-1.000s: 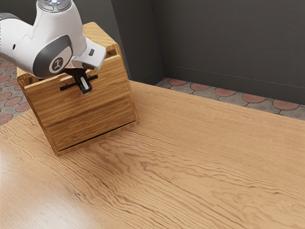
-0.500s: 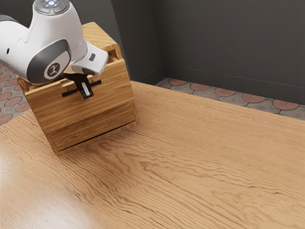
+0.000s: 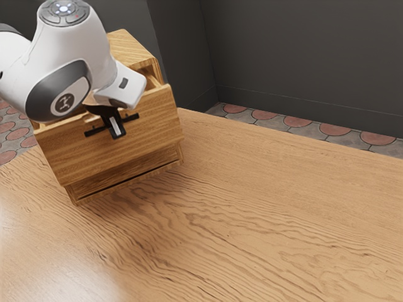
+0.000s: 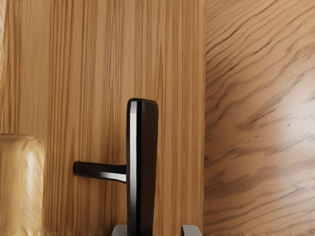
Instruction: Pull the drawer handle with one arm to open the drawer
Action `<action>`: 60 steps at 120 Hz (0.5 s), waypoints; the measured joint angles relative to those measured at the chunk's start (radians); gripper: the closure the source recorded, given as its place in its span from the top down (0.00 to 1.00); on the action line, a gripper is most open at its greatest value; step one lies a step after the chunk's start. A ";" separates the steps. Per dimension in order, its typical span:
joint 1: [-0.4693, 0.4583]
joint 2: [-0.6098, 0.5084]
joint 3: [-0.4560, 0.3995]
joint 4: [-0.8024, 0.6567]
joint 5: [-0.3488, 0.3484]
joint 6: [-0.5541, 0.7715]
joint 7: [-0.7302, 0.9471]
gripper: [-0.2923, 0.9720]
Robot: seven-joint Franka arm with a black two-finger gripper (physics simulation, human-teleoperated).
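The gripper point(image 3: 113, 127) clamps narrow on the black handle point(image 4: 142, 167), bar squarely between the jaws, drawer point(image 3: 150, 118) front just behind, finger bases hidden under the white wrist point(image 3: 123, 88).

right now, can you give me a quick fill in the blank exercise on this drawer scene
1. The gripper is at the upper drawer's black ____.
2. That drawer is partly ____, its front standing ahead of the lower drawer.
3. The cabinet stands on a ____ table.

Missing words: handle; open; wooden
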 joint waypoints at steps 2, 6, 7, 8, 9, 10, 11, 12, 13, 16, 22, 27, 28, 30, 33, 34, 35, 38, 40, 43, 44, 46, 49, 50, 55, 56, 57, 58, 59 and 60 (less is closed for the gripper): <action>0.000 -0.004 -0.003 -0.004 0.000 0.000 -0.001 0.25; 0.001 -0.012 -0.010 -0.011 0.000 0.000 -0.003 0.25; 0.001 -0.013 -0.011 -0.012 0.000 0.000 -0.004 0.25; 0.000 -0.015 -0.012 -0.014 0.000 0.000 -0.005 0.26; 0.000 -0.016 -0.013 -0.016 0.000 0.000 -0.005 0.26; 0.001 -0.018 -0.015 -0.018 0.000 0.000 -0.006 0.26; 0.001 -0.020 -0.017 -0.019 0.000 0.000 -0.006 0.26; 0.001 -0.021 -0.018 -0.021 0.000 0.000 -0.007 0.26; 0.000 -0.022 -0.019 -0.022 0.000 0.000 -0.008 0.26; 0.000 -0.026 -0.022 -0.025 0.000 -0.001 -0.010 0.26; 0.001 -0.031 -0.031 -0.029 0.000 -0.002 -0.015 0.26; 0.001 -0.035 -0.038 -0.030 0.000 -0.004 -0.020 0.26; 0.001 -0.036 -0.040 -0.031 0.000 -0.004 -0.021 0.26; 0.001 -0.036 -0.042 -0.031 -0.001 -0.005 -0.023 0.26; 0.001 -0.038 -0.044 -0.032 -0.001 -0.007 -0.027 0.26; 0.001 -0.039 -0.045 -0.033 -0.001 -0.007 -0.028 0.26; 0.001 -0.040 -0.045 -0.033 -0.001 -0.008 -0.029 0.26; 0.000 -0.043 -0.046 -0.037 -0.001 -0.011 -0.032 0.26; 0.001 -0.047 -0.048 -0.041 -0.001 -0.012 -0.035 0.27; 0.001 -0.054 -0.050 -0.047 -0.001 -0.014 -0.038 0.26; 0.001 -0.057 -0.051 -0.050 -0.001 -0.015 -0.039 0.26; 0.001 -0.061 -0.052 -0.055 -0.001 -0.016 -0.042 0.26; 0.001 -0.068 -0.053 -0.062 -0.001 -0.018 -0.046 0.26; 0.002 -0.070 -0.053 -0.064 -0.001 -0.019 -0.047 0.26; -0.005 -0.081 -0.054 -0.074 -0.002 -0.022 -0.053 0.26; -0.006 -0.082 -0.054 -0.076 -0.002 -0.023 -0.054 0.26; -0.007 -0.084 -0.055 -0.077 -0.002 -0.023 -0.055 0.26; -0.008 -0.086 -0.056 -0.078 -0.002 -0.024 -0.057 0.26; -0.008 -0.088 -0.058 -0.080 -0.002 -0.025 -0.058 0.26; -0.008 -0.089 -0.059 -0.081 -0.003 -0.025 -0.059 0.26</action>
